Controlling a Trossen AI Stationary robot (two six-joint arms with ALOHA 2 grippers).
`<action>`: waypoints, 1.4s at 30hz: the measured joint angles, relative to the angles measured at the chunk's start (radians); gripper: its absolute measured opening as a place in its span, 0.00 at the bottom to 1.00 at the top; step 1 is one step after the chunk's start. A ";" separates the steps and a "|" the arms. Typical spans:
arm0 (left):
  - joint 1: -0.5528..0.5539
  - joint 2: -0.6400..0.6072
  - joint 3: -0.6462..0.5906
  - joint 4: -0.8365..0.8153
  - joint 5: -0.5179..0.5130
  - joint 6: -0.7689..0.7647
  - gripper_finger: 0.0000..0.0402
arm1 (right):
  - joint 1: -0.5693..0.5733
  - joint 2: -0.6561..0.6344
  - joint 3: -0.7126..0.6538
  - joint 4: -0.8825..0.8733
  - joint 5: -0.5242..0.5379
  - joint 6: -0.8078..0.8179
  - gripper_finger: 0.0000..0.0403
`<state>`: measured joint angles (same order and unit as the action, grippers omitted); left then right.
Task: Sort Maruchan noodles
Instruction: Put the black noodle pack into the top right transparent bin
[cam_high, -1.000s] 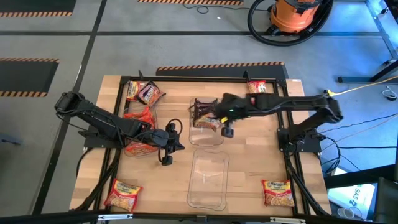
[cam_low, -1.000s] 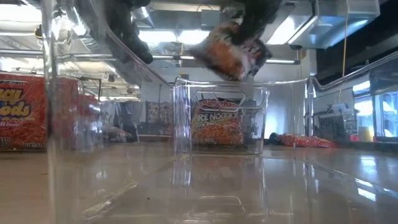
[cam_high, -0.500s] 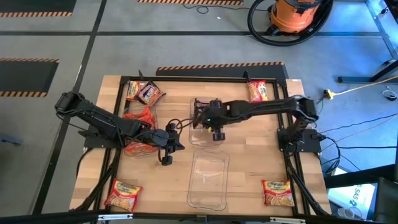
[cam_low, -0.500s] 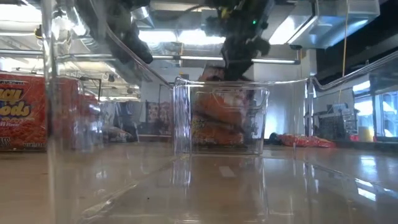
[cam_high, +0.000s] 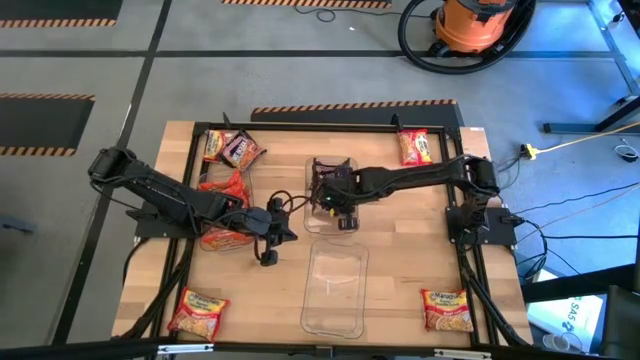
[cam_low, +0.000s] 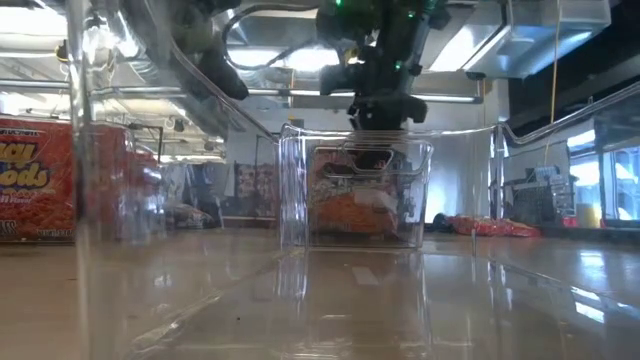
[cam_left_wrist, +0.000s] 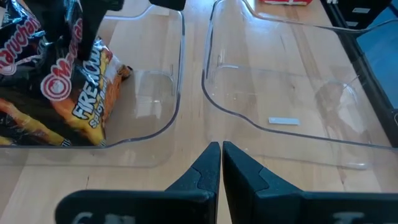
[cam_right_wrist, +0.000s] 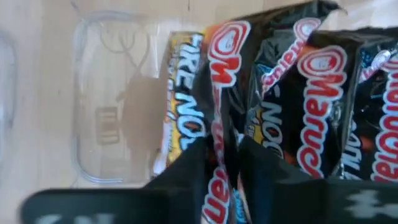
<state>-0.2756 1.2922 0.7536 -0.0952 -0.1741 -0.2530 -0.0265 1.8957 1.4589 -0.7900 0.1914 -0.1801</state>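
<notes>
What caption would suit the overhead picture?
Right gripper lowers a dark noodle packet into the far clear bin; left gripper waits beside it.

You look down on a grey concrete floor marked with dark lines and orange-and-black hazard strips; an orange shop vacuum with a black hose stands beyond the wooden table. From table height you see bright ceiling lights and ductwork overhead; windows show at one side.
</notes>
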 joint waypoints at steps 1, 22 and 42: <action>0.000 0.000 0.000 0.002 0.000 0.000 0.03 | 0.000 0.000 -0.003 0.007 0.001 0.002 0.23; 0.002 0.000 0.000 0.090 -0.046 0.074 0.03 | 0.091 -0.288 -0.046 -0.045 -0.013 0.102 0.51; 0.314 0.000 0.000 0.147 -0.104 0.258 0.03 | 0.046 -0.847 -0.900 0.784 0.026 0.041 0.51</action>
<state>0.0379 1.2922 0.7536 0.0521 -0.2779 0.0053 0.0199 1.0490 0.5593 -0.0064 0.2173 -0.1386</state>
